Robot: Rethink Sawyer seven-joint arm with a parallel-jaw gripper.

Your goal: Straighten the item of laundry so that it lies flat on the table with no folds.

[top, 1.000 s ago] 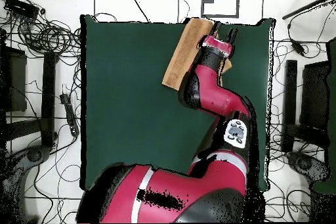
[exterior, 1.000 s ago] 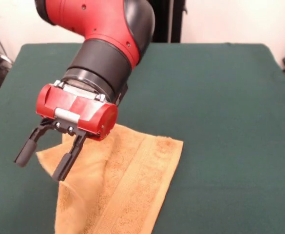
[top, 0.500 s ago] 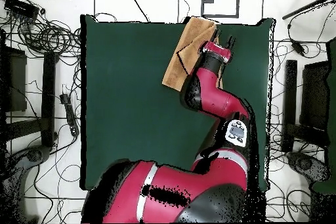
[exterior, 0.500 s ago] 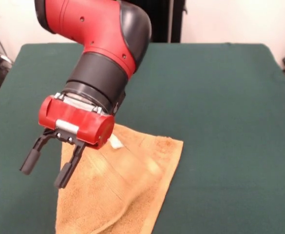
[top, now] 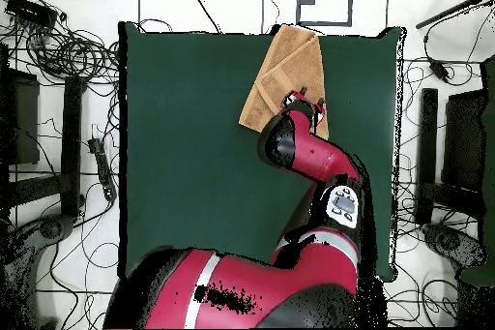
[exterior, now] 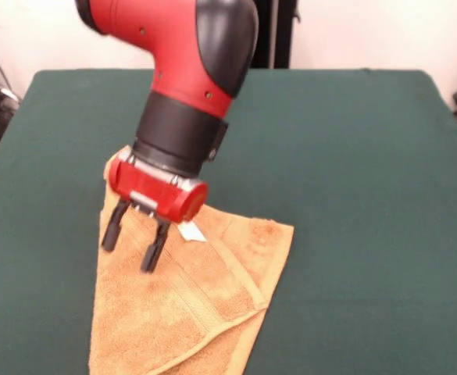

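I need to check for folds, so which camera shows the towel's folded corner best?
The front view: the towel fills the lower frame, and a flap doubled over along its right side shows plainly, below the gripper with open fingers. The overhead view shows the towel only as a small tan patch near the table edge, though its folds are visible.

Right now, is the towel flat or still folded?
Still folded. In the front view the towel shows a flap lying over itself, with a diagonal crease running to its lower right corner.

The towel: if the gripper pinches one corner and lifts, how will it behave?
Probably floppy: the towel already lies folded over itself, so it would likely drape. Its terry pile should grip the table, dragging rather than sliding. The open gripper hovers above it.
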